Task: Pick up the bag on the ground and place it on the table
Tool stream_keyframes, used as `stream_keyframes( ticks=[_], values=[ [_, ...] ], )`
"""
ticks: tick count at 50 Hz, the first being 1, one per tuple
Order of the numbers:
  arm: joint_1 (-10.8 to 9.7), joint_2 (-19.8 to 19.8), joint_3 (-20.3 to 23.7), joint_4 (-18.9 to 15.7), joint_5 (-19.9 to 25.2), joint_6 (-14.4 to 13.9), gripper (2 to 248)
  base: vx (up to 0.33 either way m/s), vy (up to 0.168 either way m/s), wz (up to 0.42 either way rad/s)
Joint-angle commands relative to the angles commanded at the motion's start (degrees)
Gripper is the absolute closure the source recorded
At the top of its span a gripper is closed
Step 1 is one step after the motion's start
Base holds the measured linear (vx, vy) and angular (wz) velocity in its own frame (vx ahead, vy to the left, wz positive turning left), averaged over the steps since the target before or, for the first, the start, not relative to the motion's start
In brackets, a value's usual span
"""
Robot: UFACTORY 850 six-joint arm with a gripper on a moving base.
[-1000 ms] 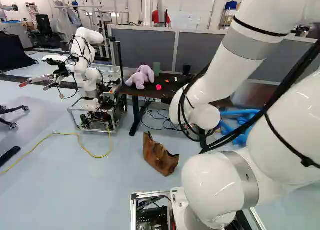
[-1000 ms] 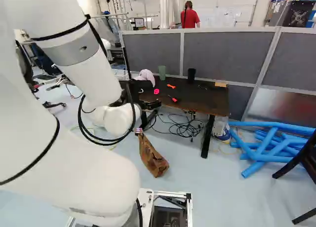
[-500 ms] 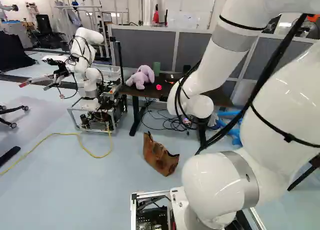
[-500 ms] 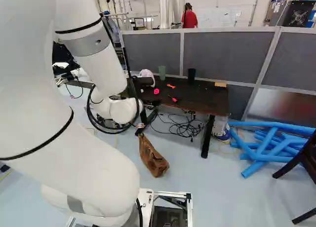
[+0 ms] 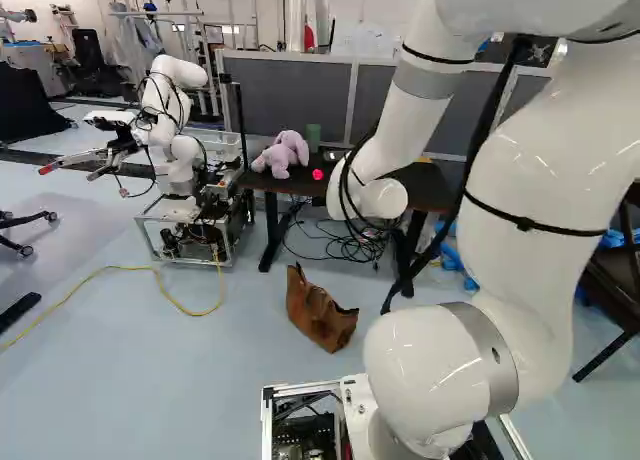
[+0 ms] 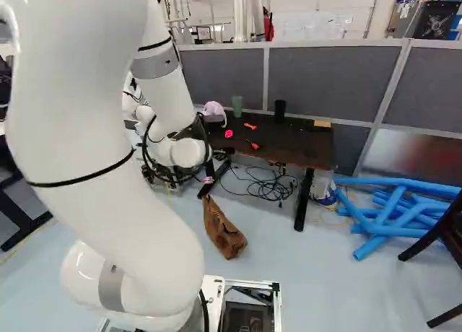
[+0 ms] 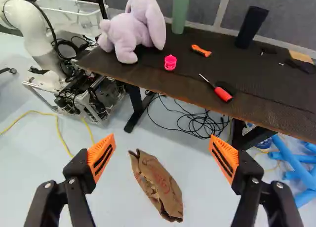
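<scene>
Left base view: the brown bag [image 5: 320, 315] sits on the floor on the near side of the table [image 5: 428, 188], so the reach should come down short of the table's edge.

Right base view: the bag is near the table's left leg [image 6: 215, 177]; judging by that, a straight drop is safer than a sideways sweep.

Wrist view: the gripper [image 7: 162, 137] is spread wide, holding nothing. Best turn it to straddle the bag's narrow width, lower well over it, then squeeze.

1 brown bag [image 5: 320, 318] (slouched) on floor [image 5: 130, 380] | 1 plush [image 5: 282, 153] on table [image 5: 430, 186] | another robot [image 5: 177, 125] at left
</scene>
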Motion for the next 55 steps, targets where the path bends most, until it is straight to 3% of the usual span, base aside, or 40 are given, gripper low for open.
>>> stream_keyframes(
  ticks=[39,55],
  values=[
    [3.2,-16.2,-13.2,-2.7,-11.5,0.0,3,0.0,0.0,0.0],
    [3.4,-20.2,-15.6,-2.7,-16.2,0.0,3,0.0,0.0,0.0]
  ],
)
